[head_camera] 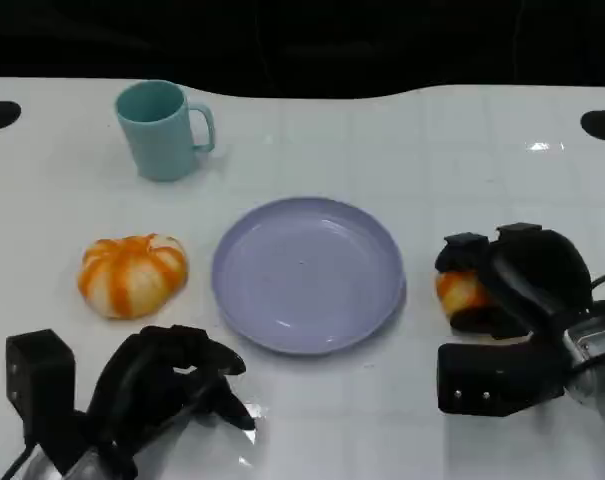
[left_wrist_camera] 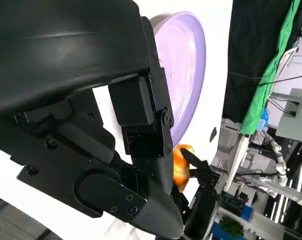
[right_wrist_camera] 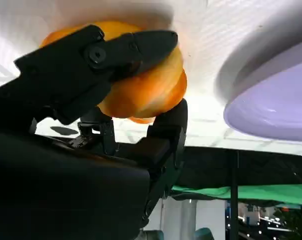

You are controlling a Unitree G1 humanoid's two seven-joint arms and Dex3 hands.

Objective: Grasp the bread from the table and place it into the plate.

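The right hand [head_camera: 502, 290] had its fingers wrapped around the bread [head_camera: 460, 292] beside the plate [head_camera: 308, 274]. It looked soft and light, so gentle side pressure seemed safest. The left hand [head_camera: 167, 385] held nothing, fingers curled.

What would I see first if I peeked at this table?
Probably the round lilac plate in the middle of the white table. Left of it sits an orange-and-white striped bread roll; right of it, the black right hand grips another orange bread. A teal mug stands behind.
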